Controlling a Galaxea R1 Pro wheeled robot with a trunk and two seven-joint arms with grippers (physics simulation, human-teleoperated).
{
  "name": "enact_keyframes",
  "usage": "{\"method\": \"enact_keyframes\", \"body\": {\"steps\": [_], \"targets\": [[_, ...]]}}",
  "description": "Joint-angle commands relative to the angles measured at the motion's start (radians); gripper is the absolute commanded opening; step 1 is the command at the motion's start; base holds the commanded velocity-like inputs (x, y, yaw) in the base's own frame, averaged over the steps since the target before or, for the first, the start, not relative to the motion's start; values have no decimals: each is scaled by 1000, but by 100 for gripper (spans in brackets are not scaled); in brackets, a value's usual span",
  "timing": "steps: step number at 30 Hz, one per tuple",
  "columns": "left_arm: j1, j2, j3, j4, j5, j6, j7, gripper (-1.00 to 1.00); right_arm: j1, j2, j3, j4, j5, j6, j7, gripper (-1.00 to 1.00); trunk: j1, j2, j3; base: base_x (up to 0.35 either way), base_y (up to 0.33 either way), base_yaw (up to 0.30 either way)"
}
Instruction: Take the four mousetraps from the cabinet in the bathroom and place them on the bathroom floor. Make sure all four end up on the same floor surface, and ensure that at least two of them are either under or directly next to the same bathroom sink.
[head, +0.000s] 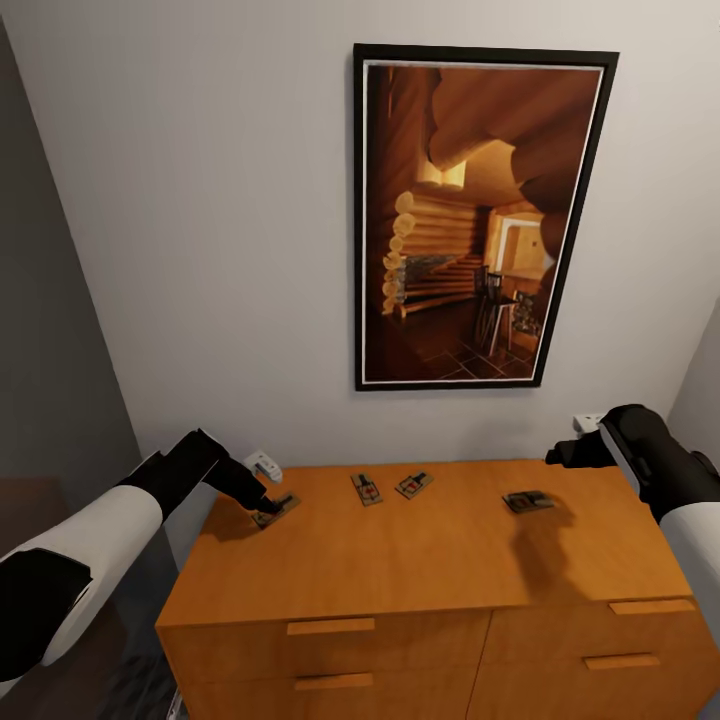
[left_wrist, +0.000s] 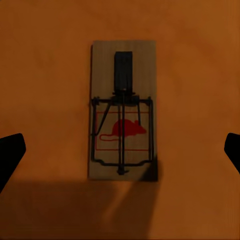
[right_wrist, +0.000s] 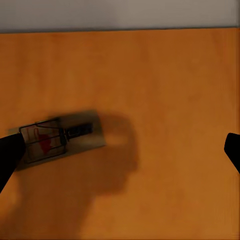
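Note:
Four mousetraps lie on the flat top of the orange-brown cabinet (head: 420, 560): one at the left (head: 275, 510), two in the middle (head: 367, 489) (head: 413, 485), and one at the right (head: 528, 501). My left gripper (head: 258, 492) hangs just over the left trap. In the left wrist view that trap (left_wrist: 122, 110), with its red mouse print, sits centred between the spread black fingertips (left_wrist: 10, 155); the left gripper (left_wrist: 120, 155) is open. My right gripper (head: 568, 455) hovers above and to the right of the right-hand trap. In the right wrist view it (right_wrist: 120, 155) is open, with the trap (right_wrist: 57, 136) near one fingertip (right_wrist: 9, 156).
A large framed picture (head: 480, 215) hangs on the white wall behind the cabinet. White wall sockets sit at the cabinet's back left (head: 265, 465) and back right (head: 588, 422). Drawer fronts with bar handles (head: 330, 626) face me. A grey wall (head: 50, 350) closes the left side.

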Motion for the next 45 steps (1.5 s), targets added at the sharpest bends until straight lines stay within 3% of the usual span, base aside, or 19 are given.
{"method": "enact_keyframes", "body": {"steps": [1,12,37,45], "targets": [[-1,0,0,-2,-6,5,-6,100,-1,-2,4,-1,2,4,3,100,4,-8,-5,0,0,0],[-1,0,0,-2,-6,6,-5,100,-1,-8,4,-1,2,4,3,100,46,-85,-39,0,0,0],[-1,0,0,-2,-6,6,-5,100,-1,-9,4,-3,2,4,3,100,46,-85,-39,0,0,0],[-1,0,0,-2,-7,6,-4,100,-1,-9,4,-3,2,4,3,100,77,-141,-64,0,0,0]]}}
